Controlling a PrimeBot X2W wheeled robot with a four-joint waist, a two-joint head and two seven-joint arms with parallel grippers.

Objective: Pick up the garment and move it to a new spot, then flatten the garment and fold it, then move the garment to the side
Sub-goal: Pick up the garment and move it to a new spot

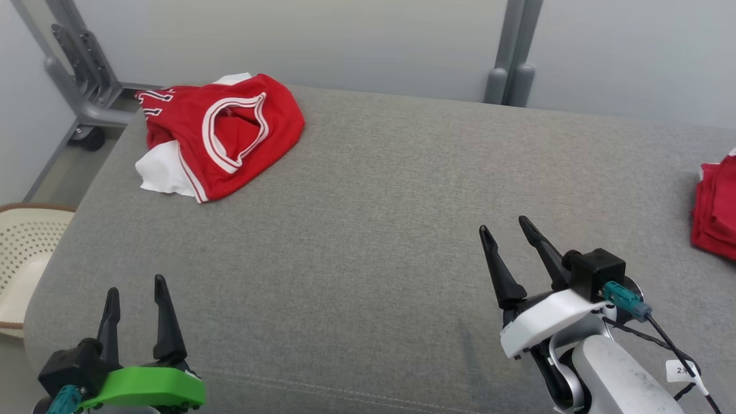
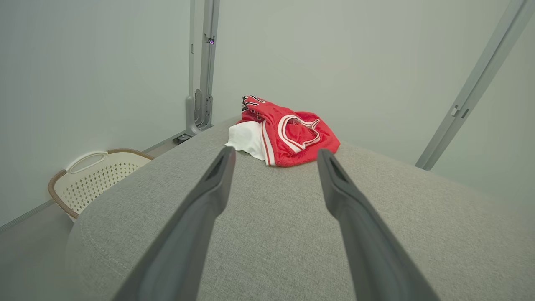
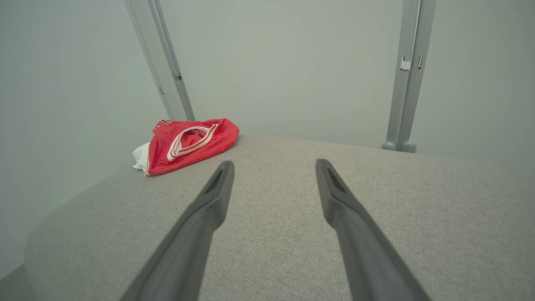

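Observation:
A crumpled red jersey with white trim and a white part under it lies at the far left corner of the grey padded table. It also shows straight ahead of the left wrist view as the jersey and at the left of the right wrist view as the jersey. My left gripper stands open at the near left, well short of the jersey. Near the table's front right my right gripper is open too, holding nothing.
Another red folded cloth lies at the table's right edge. A cream perforated basket stands on the floor left of the table. Grey metal frame posts rise behind the table against a pale wall.

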